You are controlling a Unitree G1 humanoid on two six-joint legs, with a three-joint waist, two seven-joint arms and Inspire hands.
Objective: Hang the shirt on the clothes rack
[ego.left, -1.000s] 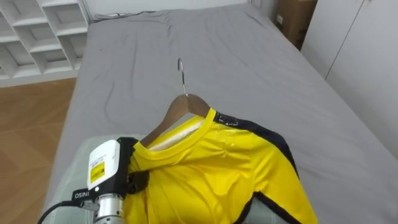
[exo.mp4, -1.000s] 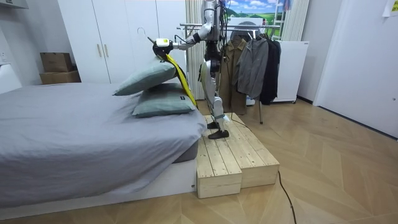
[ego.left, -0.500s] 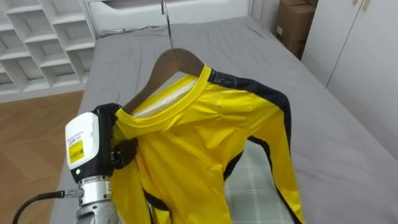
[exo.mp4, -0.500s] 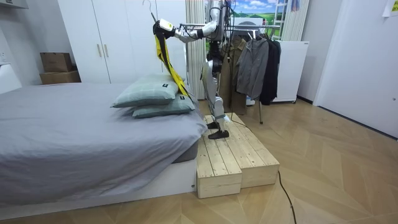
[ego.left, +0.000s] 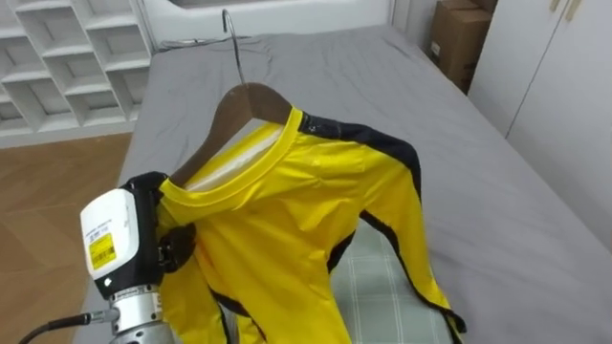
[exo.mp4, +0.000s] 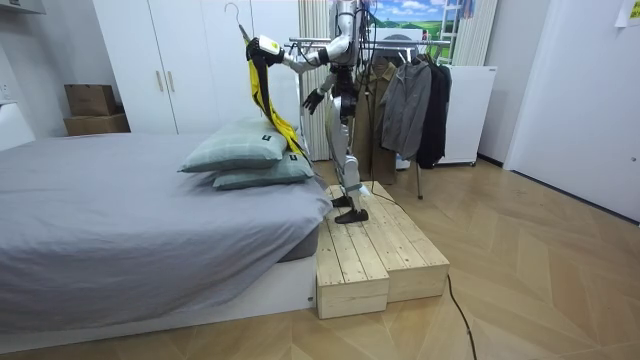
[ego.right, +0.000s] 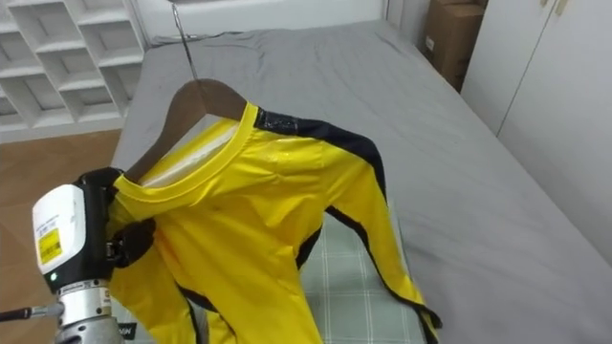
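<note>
Left robot hand, low at the eye views' left edge, clamps the near shoulder of a yellow shirt: a dark thumb curls over the glossy cloth, and the rest of the grip is buried beneath it. The shirt is slick and satiny, with black piping along shoulder and sleeve. It is held in the air above a pale green checked pillow, its hem cut off at the frame's bottom. The wooden hanger shows its curved brown top, and the far arm lies under the cloth. A thin wire hook rises from it.

Beyond lie the bed under a smooth grey sheet, white cubby shelves and a cardboard box.

In the room view the robot stands on a slatted wooden platform at the bed's pillow end. The right robot hand is at its waist, its state too small to make out. A clothes rail of dark coats stands behind.
</note>
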